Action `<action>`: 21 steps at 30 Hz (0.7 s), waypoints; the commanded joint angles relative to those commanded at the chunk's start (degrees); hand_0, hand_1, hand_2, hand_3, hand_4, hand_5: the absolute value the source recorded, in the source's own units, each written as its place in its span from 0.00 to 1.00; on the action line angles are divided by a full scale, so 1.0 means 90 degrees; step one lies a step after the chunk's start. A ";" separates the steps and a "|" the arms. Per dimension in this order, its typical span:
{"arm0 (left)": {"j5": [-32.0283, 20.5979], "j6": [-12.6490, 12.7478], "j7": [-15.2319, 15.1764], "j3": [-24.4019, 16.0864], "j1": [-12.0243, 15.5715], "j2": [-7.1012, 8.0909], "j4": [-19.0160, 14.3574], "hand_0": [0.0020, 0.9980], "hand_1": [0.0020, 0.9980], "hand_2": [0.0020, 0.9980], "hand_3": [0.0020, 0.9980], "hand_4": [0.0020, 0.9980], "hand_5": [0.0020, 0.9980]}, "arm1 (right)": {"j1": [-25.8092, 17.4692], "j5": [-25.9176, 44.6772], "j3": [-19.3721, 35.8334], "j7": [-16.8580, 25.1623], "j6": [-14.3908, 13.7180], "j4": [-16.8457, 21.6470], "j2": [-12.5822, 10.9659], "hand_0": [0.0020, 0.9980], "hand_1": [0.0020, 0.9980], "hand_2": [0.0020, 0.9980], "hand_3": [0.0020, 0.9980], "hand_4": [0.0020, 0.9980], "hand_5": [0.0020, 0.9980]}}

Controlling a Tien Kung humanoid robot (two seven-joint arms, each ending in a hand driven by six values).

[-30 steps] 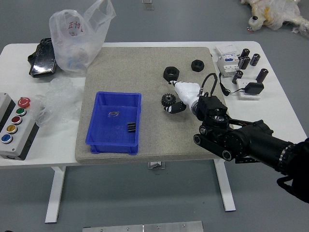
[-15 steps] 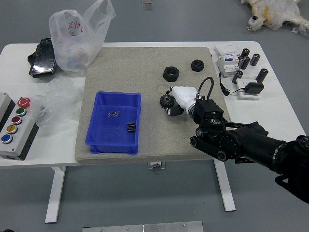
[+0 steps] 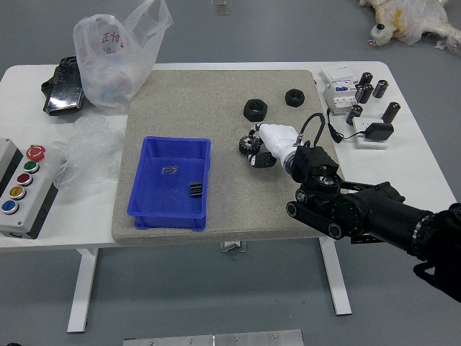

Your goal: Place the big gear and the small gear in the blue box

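Note:
My right hand (image 3: pixel 258 146) reaches in from the right, its white-covered fingers and dark fingertips closed around a toothed black gear (image 3: pixel 249 145) at the mat's middle. The gear looks slightly tilted; its right edge is partly hidden by the fingers. Left of it stands the open blue box (image 3: pixel 137 180), with a small ribbed black piece (image 3: pixel 196 189) by its right wall and a thin outlined item (image 3: pixel 169 170) on its floor. The left hand is out of view.
Two black rings, a larger (image 3: pixel 255 110) and a smaller (image 3: pixel 294 98), lie behind the hand. Black cylinders (image 3: pixel 391 112) and white devices (image 3: pixel 338 94) stand back right. Plastic bags (image 3: pixel 119 54) and a button panel (image 3: pixel 27 189) are at left.
The right hand first shifted left and nearer with the gear, then back a little to the right and away. The gear's face now catches more light and looks tipped.

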 joint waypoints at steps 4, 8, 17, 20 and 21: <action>-0.0038 0.0011 -0.0004 0.0017 0.0016 -0.0008 0.0002 0.70 0.48 0.52 0.71 0.72 0.53 | -0.0120 -0.0548 0.0601 -0.0149 -0.0001 0.0544 -0.0228 0.38 0.55 0.44 0.48 0.60 0.04; -0.0064 0.0018 -0.0009 0.0032 0.0024 -0.0017 0.0002 0.70 0.48 0.52 0.71 0.72 0.53 | -0.0241 -0.1119 0.1108 -0.0306 0.0017 0.1228 -0.0310 0.39 0.55 0.44 0.48 0.57 0.01; -0.0113 0.0027 -0.0027 0.0079 0.0015 -0.0034 0.0004 0.70 0.48 0.52 0.71 0.72 0.53 | -0.0490 -0.2328 0.0813 -0.0560 0.0246 0.2770 -0.0009 0.41 0.59 0.60 0.61 0.39 0.09; -0.0097 0.0027 -0.0018 0.0059 0.0027 -0.0028 0.0004 0.70 0.48 0.52 0.71 0.72 0.53 | -0.0520 -0.2516 0.0677 -0.0595 0.0327 0.3132 0.0052 0.41 0.59 0.60 0.61 0.39 0.09; -0.0085 0.0026 -0.0012 0.0045 0.0031 -0.0026 0.0003 0.70 0.48 0.52 0.71 0.72 0.53 | -0.0526 -0.2558 0.0643 -0.0613 0.0357 0.3226 0.0066 0.41 0.59 0.60 0.61 0.39 0.09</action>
